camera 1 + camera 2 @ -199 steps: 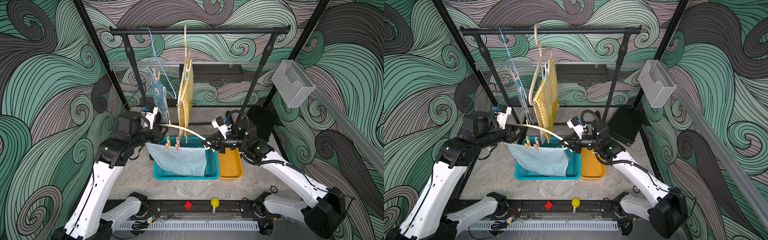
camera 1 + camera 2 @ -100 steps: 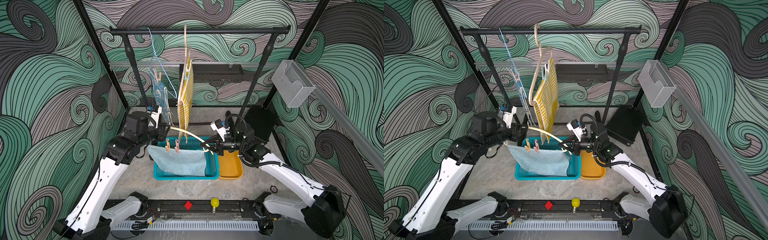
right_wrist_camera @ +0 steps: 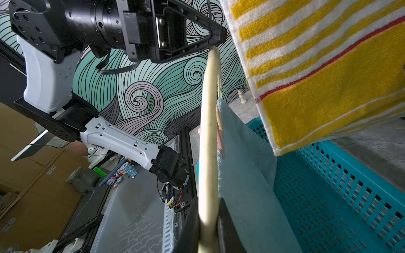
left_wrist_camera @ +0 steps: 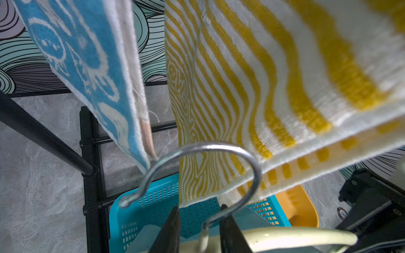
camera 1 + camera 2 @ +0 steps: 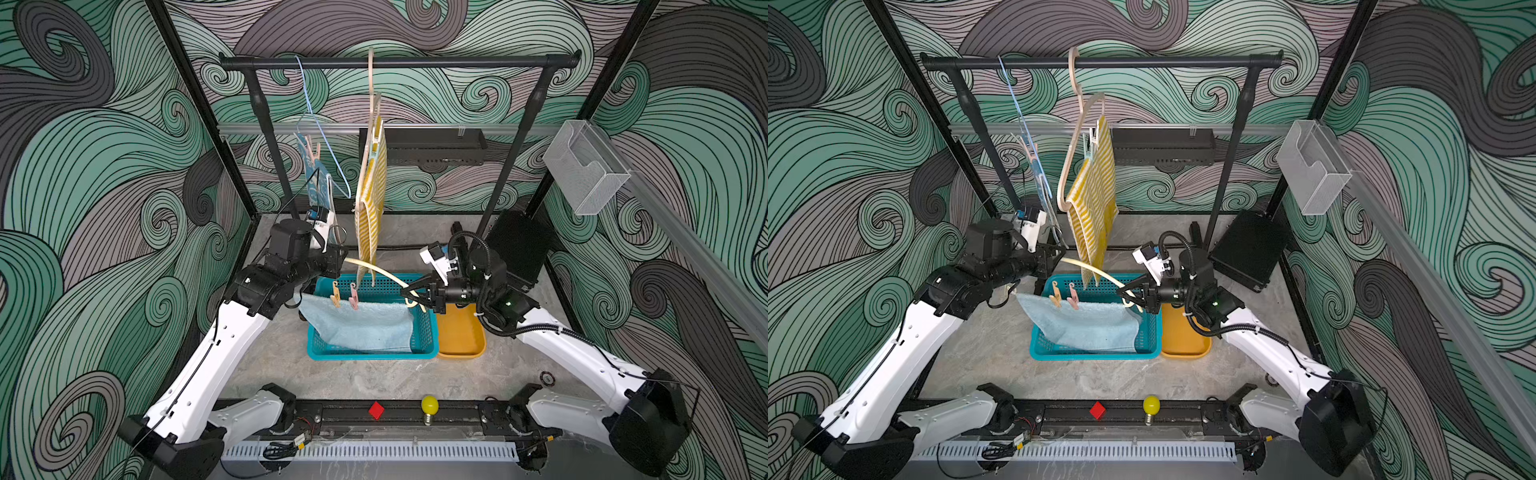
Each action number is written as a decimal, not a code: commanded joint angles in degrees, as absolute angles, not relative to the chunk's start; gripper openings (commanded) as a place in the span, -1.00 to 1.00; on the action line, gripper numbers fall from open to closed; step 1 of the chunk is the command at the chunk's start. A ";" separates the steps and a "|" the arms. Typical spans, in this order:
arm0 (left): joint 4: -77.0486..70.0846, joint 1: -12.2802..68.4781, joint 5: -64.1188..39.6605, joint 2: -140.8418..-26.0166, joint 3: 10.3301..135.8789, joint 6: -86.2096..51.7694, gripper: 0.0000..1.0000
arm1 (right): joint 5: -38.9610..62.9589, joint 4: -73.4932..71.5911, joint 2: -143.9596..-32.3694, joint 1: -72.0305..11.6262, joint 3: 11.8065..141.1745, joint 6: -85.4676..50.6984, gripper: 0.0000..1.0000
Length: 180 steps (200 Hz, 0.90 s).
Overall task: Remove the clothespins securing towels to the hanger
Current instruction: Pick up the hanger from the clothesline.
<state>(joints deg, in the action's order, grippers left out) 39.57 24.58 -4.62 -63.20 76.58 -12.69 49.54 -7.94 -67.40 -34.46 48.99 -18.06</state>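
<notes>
My right fingers [image 3: 228, 227] pinch the cream hanger [image 3: 208, 131]; my left fingers [image 4: 171, 227] straddle its metal hook [image 4: 208, 146], slightly spread. The pale-blue towel [image 5: 361, 324] droops into the teal basket [image 5: 374, 355], with the orange clothespin [image 5: 336, 293] and pink clothespin [image 5: 353, 296] attached. Next I must free a hand for plucking.

I see green-and-grey swirl wallpaper [image 5: 104, 166] on every wall, grey marbled floor [image 5: 374, 374] at lower centre, a black rail [image 5: 457, 62] across the top.
</notes>
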 commanded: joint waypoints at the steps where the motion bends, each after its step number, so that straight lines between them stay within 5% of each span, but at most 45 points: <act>1: 37.29 25.31 -4.13 -63.91 76.48 -13.24 -0.46 | 50.12 -12.35 -65.72 -34.85 49.04 -17.93 -1.00; 39: 37.47 25.70 -4.09 -64.86 76.50 -13.69 -1.00 | 49.70 -12.30 -65.80 -34.89 49.00 -17.84 -1.00; 78: 37.99 25.89 -5.29 -65.80 76.30 -14.27 -1.00 | 48.13 -11.34 -66.42 -35.07 49.12 -17.85 -1.00; 103: 37.98 26.10 -4.11 -65.68 75.18 -14.63 -1.00 | 46.32 -8.00 -66.05 -35.04 49.50 -16.44 -0.19; 125: 38.31 26.72 -2.58 -65.15 74.21 -14.73 -1.00 | 43.53 -3.83 -64.33 -34.98 49.76 -14.59 0.16; 180: 38.88 28.72 -2.46 -65.08 72.77 -14.68 -1.00 | 37.72 5.18 -58.37 -34.74 50.41 -11.11 0.35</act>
